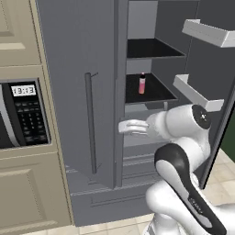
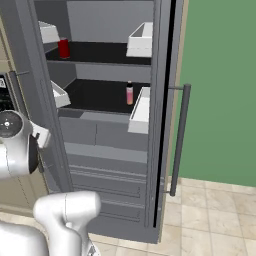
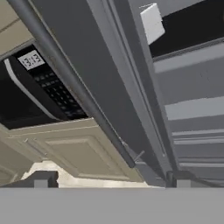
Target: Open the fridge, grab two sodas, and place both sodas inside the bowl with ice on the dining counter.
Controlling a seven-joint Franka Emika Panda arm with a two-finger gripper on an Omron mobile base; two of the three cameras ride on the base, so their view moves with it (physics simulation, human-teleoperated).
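Standing open, grey fridge (image 2: 100,135) shelving one red soda (image 2: 63,48)

The fingers (image 3: 42,178) show as two light grey tips cut off by the hand view's lower edge. Beyond them, the fridge (image 1: 78,55) runs off the frame's top. The small bottle (image 2: 130,94) is too small to identify.

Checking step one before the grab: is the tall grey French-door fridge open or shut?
Open. The tall grey French-door fridge shows its dark shelves, with a small red soda can on the upper shelf. Its right door stands swung out edge-on.
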